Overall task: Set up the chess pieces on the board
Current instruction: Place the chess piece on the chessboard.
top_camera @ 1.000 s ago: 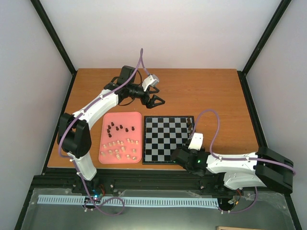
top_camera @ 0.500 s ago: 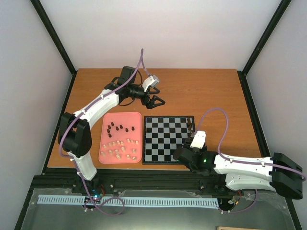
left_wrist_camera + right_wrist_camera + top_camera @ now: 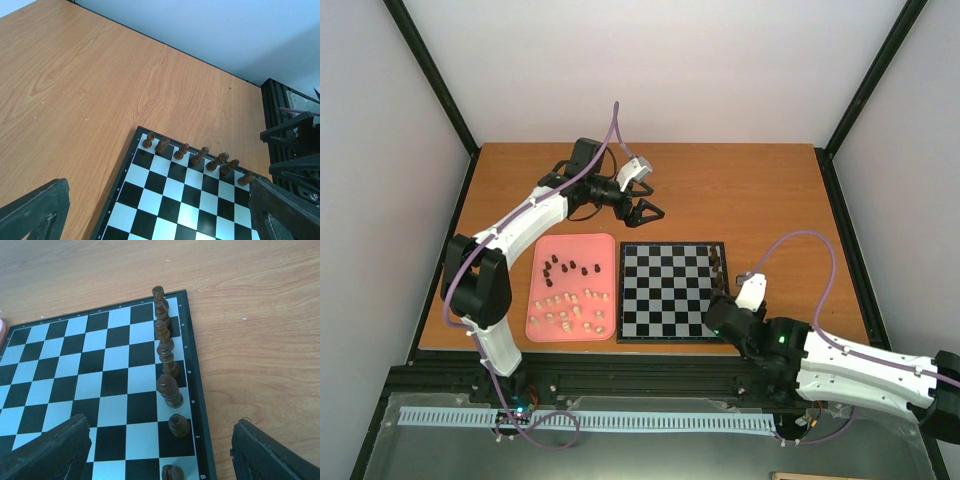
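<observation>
Board, centre frame: one row of dark pieces, about eight, upright along its right edge. Pink tray just left of it: roughly seven loose dark pieces, and pale pieces too small to count. Left gripper, spread and empty, hovers nearer the tray than the right gripper, also spread and empty, at the board's lower right corner.

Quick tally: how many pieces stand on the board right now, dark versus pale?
Dark brown chess pieces on the black-and-grey checked chessboard: 7 visible
Pale cream chess pieces on it: 0
Total: 7; the nearest corner square is hidden.
</observation>
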You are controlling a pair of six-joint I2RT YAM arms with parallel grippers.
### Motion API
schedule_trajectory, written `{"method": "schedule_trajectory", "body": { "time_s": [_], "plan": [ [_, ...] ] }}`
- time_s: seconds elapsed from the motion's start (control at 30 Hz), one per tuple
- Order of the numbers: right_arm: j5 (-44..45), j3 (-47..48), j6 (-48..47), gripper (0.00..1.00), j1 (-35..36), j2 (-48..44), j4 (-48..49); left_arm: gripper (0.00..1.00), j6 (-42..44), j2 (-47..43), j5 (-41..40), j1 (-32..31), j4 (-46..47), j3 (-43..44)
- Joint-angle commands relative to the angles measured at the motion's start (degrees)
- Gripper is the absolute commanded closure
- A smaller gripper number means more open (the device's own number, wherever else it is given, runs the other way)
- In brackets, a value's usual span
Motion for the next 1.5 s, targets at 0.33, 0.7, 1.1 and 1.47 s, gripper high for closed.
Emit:
{"method": "schedule_trajectory", "body": {
  "time_s": [0.33,0.7,1.1,1.47],
  "plan": [
    [-24.4,-1.5,-16.6,0.22,-15.8,1.8,8.9,0.0,0.7,0.0,1.1,0.3,-0.6,2.1],
    [-33.7,-4.3,-21.7,0.22,-22.5,2.2,15.3,0.0,0.4,1.7,-0.5,0.3,-1.8,3.9],
    [-38.9,-7.7,-23.1,0.21,-26.7,5.0,20.9,0.0,0.0,2.0,-1.2,0.3,-1.7,4.1],
    [-40.1,-7.9,-23.8,0.21,-27.9,7.9,23.7,0.0,0.4,1.9,-1.5,0.3,-1.9,4.0]
  ]
}}
